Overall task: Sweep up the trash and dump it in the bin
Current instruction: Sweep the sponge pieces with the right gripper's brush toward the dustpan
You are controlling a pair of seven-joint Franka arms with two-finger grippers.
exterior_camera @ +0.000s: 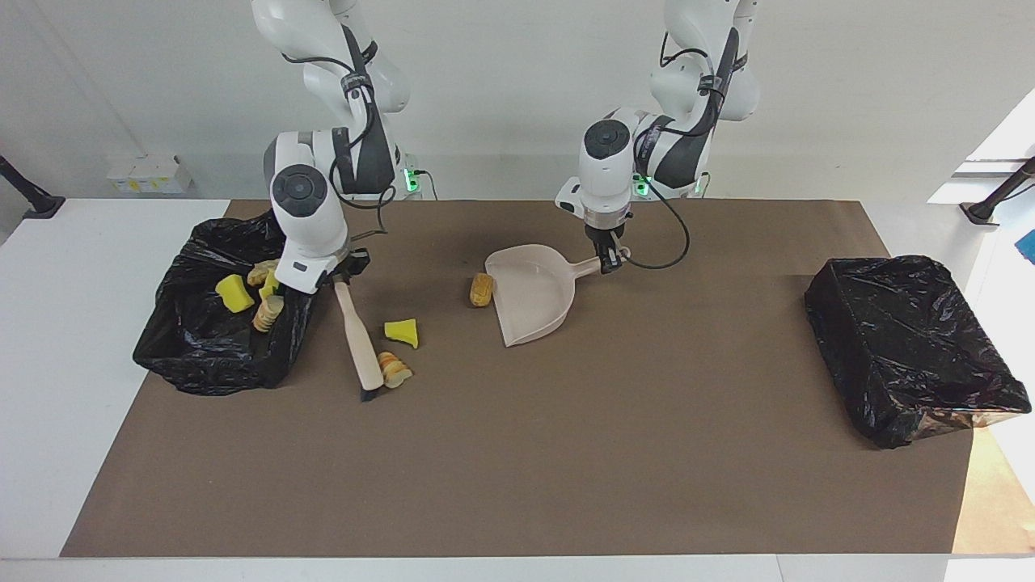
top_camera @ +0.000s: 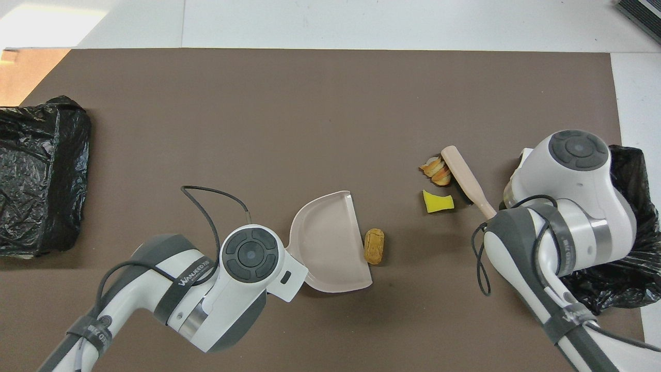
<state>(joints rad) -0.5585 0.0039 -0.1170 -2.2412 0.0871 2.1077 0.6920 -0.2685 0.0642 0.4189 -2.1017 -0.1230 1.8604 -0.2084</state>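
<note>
1. bin (exterior_camera: pixel 206 364), black-lined, at the right arm's end of the table: it holds four scraps (exterior_camera: pixel 234 293), among them yellow sponge chunks and tan ridged pieces.
2. right gripper (exterior_camera: pixel 343 273), just beside that bin, is clamped on the handle of the brush (exterior_camera: pixel 356 331); the bristle end rests on the mat, touching a tan croissant piece (exterior_camera: pixel 394 369).
3. sponge wedge (exterior_camera: pixel 401 331), yellow, lies on the mat just beside the brush, a little nearer the robots than the croissant piece.
4. corn stub (exterior_camera: pixel 481 289) lies at the open lip of the dustpan (exterior_camera: pixel 530 295), touching or nearly touching it; the pan holds nothing.
5. left gripper (exterior_camera: pixel 610 260) is closed on the dustpan's handle.
6. second bin (exterior_camera: pixel 910 347), black-lined, sits at the left arm's end, well apart from the rest; no scraps show in it.
</note>
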